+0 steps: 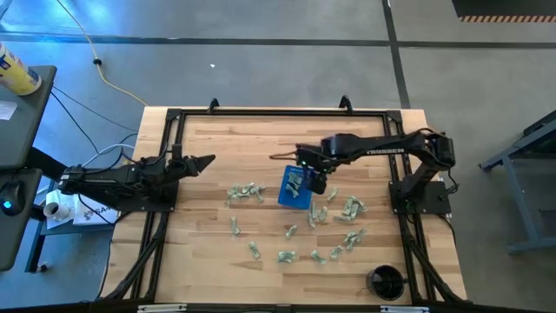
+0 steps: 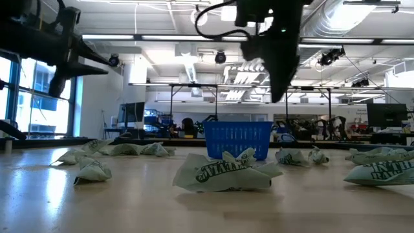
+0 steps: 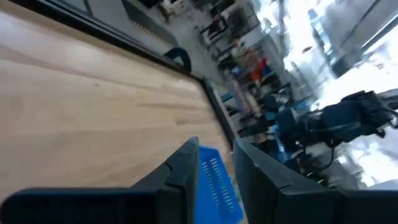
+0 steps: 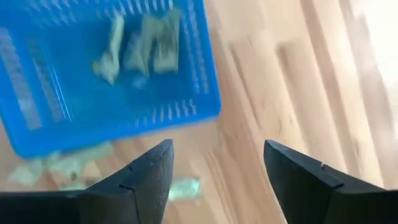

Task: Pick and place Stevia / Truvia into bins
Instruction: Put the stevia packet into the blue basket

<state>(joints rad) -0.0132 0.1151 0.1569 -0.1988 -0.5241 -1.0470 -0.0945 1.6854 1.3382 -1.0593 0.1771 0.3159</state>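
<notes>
The blue bin (image 1: 294, 186) (image 2: 238, 139) (image 4: 56, 93) stands mid-table on its base, with a few pale green sachets (image 4: 143, 43) lying inside. Many more crumpled Stevia sachets (image 1: 246, 191) (image 2: 223, 171) lie flat on the wood around it, mostly to its left, right and near side. My right gripper (image 1: 314, 178) (image 2: 279, 71) (image 4: 214, 155) hangs open above the bin's right edge, with bare wood between its fingers and nothing held. My left gripper (image 1: 205, 162) (image 3: 216, 168) hovers over the table's left part, pointing at the bin, slightly open and empty.
A round black cup (image 1: 385, 282) stands near the table's near right corner. A black frame (image 1: 261, 111) runs along the table's edges. Bare wood lies between the left gripper and the bin. Loose sachets (image 1: 349, 209) crowd the area right of the bin.
</notes>
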